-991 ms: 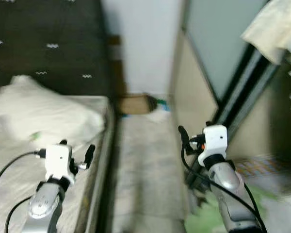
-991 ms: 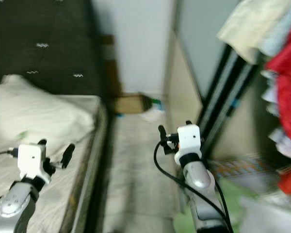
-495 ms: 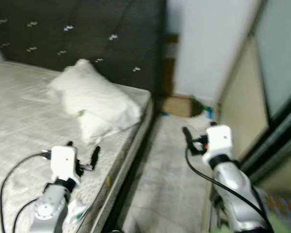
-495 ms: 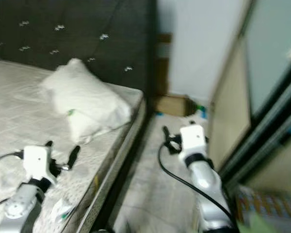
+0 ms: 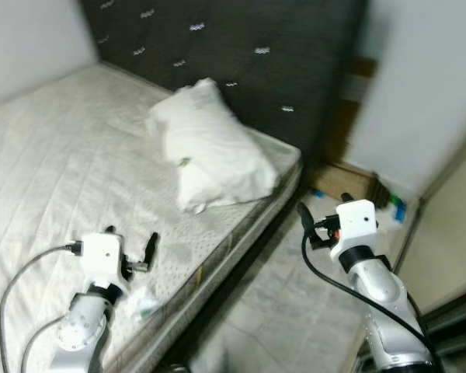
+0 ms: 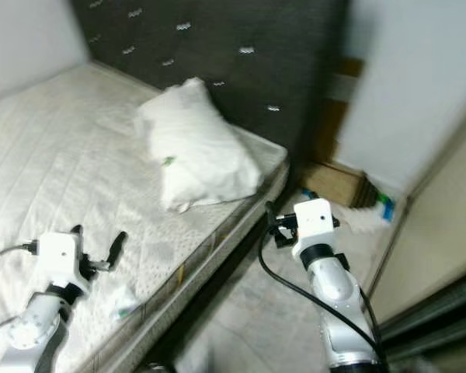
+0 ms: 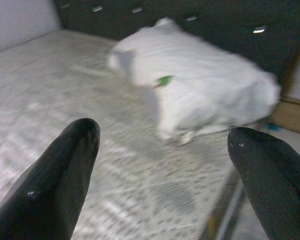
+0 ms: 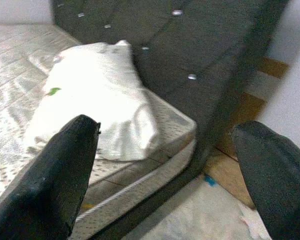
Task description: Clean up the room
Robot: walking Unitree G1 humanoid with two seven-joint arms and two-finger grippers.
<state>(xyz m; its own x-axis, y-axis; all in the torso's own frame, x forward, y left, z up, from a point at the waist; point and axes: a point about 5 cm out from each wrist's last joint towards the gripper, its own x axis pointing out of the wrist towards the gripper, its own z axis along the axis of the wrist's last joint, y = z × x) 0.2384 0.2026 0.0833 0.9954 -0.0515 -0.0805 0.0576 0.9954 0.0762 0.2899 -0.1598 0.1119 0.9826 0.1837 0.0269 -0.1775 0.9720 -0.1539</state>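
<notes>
— How far along is the tidying?

— Barely begun, I judge. A small crumpled wrapper [image 5: 142,305] lies on the mattress [image 5: 54,163] near its edge, and clutter [image 5: 388,203] sits on the floor by the headboard [image 5: 295,54].

— And the fingers?

— Both sets spread, holding nothing. The left gripper [image 5: 132,250] hovers well above the mattress, not touching; the right gripper [image 5: 320,217] hangs over the floor beside the mattress, with the pillow [image 5: 213,151] beyond.
</notes>
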